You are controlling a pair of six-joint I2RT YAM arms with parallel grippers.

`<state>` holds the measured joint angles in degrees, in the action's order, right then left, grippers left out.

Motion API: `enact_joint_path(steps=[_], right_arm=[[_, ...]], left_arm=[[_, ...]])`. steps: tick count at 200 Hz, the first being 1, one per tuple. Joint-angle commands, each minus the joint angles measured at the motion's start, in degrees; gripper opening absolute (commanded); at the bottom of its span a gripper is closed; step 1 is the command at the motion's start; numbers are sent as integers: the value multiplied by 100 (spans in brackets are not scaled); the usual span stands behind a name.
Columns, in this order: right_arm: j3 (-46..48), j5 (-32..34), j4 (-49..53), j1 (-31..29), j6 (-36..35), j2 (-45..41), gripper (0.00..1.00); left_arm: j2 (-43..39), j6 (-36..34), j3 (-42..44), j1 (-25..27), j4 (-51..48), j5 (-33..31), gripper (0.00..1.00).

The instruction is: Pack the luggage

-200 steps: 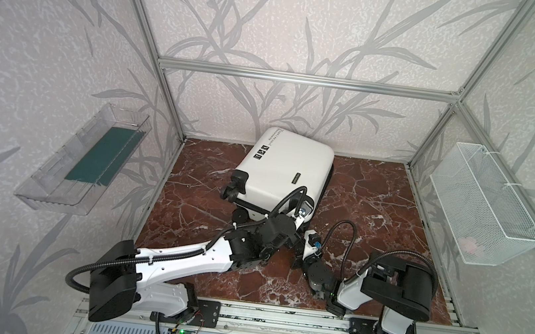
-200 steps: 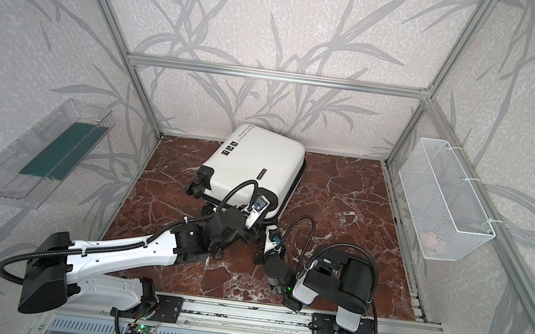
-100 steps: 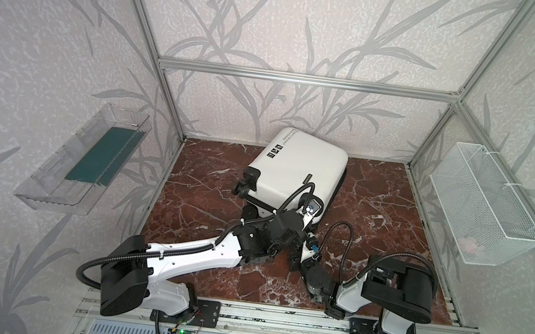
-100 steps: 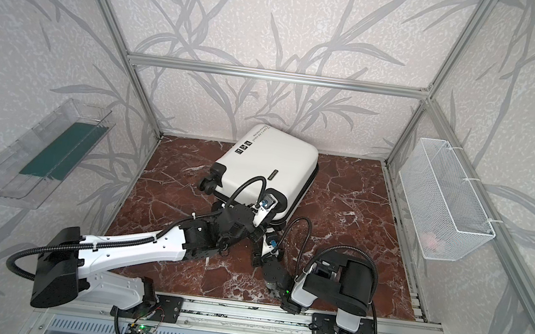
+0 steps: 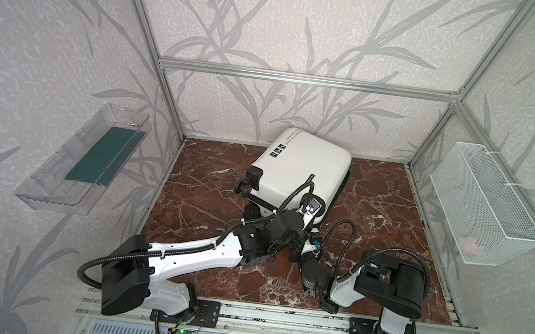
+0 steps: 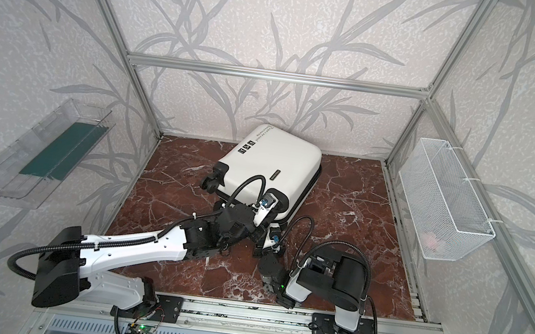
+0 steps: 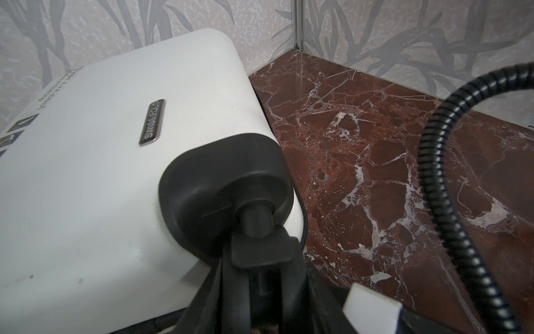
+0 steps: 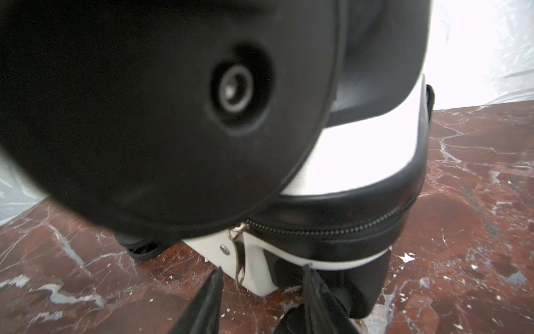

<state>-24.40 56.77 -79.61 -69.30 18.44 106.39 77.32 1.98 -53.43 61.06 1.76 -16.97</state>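
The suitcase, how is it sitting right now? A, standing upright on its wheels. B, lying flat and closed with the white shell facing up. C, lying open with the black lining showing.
B: in both top views the luggage lies flat on the marble floor, white shell up, its two halves together and no lining showing.

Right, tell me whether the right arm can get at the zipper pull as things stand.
Probably yes. The zipper pull hangs just ahead of the right tool, facing its open jaws, nothing between them. The wheel looms close by but leaves that path free.
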Motion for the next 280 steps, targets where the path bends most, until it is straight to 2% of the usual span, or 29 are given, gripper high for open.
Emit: enact_joint_path(steps=[1,43,73,105,177,237,261,265,280], right_arm=[[-386,-212,-99,30,-262,129,44],[-607,-216,-98,91,-58,354,39],[-583,-224,-103,195,210,394,22],[-473,-331,-98,197,199,263,0],[489,-108,-98,197,627,-212,0],[1092,49,-98,267,1280,-334,0],[1409,-451,-40,652,1491,-652,0],[1478,-696,23,757,1551,-753,0],[1643,-1396,904,1415,2213,-1431,2]], left_arm=[[9,60,-353,266,953,1166,0],[82,169,-358,266,992,1218,0],[122,237,-328,267,1037,1197,0],[169,260,-324,266,1055,1124,0],[96,244,-188,231,1106,861,0],[-20,174,-81,214,1100,786,0],[-97,80,-36,214,1082,793,0],[-107,62,-23,215,1074,795,0],[-168,25,-8,214,1001,790,0]])
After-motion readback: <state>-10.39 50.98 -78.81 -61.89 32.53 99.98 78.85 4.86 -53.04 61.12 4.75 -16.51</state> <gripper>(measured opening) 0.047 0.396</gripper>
